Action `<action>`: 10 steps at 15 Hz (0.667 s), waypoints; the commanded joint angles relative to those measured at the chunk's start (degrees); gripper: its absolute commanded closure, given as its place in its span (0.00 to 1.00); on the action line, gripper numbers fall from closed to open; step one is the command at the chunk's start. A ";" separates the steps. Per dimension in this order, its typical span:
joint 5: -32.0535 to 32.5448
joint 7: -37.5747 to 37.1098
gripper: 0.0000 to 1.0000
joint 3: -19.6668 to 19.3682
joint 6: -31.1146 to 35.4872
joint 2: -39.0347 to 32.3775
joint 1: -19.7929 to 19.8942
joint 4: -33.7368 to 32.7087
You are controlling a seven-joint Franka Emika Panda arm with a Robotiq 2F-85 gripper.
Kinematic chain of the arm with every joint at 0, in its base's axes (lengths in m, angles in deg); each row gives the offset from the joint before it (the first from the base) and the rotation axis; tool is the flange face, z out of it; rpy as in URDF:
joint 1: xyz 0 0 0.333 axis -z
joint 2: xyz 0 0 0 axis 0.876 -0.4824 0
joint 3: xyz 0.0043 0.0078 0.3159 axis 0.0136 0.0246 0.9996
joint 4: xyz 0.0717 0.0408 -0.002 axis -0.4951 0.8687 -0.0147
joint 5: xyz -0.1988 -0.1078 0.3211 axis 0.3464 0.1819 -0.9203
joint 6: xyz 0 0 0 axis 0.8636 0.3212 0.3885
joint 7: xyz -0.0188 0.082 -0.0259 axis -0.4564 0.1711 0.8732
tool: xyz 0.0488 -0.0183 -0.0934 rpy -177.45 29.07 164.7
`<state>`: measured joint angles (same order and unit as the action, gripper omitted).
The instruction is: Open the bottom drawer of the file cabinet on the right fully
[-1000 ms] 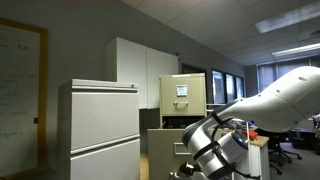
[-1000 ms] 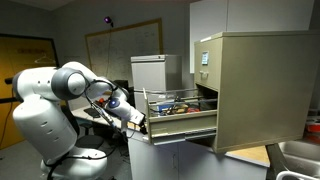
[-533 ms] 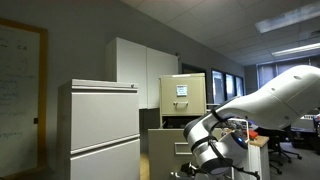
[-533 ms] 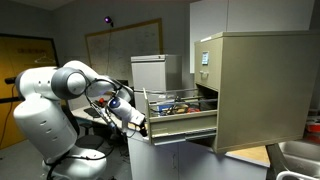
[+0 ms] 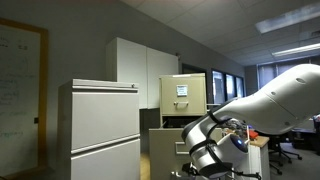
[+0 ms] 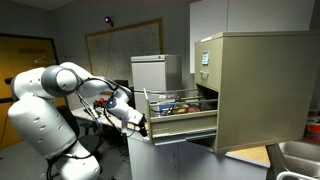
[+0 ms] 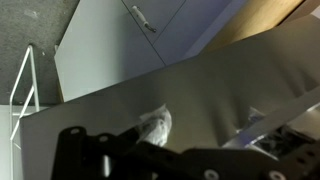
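One white label (image 5: pixel 181 91), unreadable, marks the file cabinet (image 5: pixel 172 102).

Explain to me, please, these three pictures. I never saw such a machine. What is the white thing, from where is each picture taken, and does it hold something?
The white machine is a robot arm with a gripper, a two-finger hand, at its end. Two pictures come from cameras standing in the room, at different places. The third comes from a camera on the robot's wrist: dark gripper parts at the bottom, a grey metal surface close behind. The gripper is at the front of a drawer pulled out of the tan file cabinet. Small things lie in the drawer, too small to name. A pale grey cabinet and white cupboards stand nearby. Whether the gripper is open or grips anything, the pictures do not show.
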<state>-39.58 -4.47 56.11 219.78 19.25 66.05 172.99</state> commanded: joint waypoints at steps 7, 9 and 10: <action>-3.54 9.17 0.00 18.23 0.57 9.65 16.50 2.81; -4.33 10.92 0.00 21.67 -0.37 11.77 19.88 3.52; -4.68 12.13 0.00 22.43 0.23 12.23 20.22 3.37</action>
<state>-42.00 0.55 75.27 219.24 24.97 83.35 174.41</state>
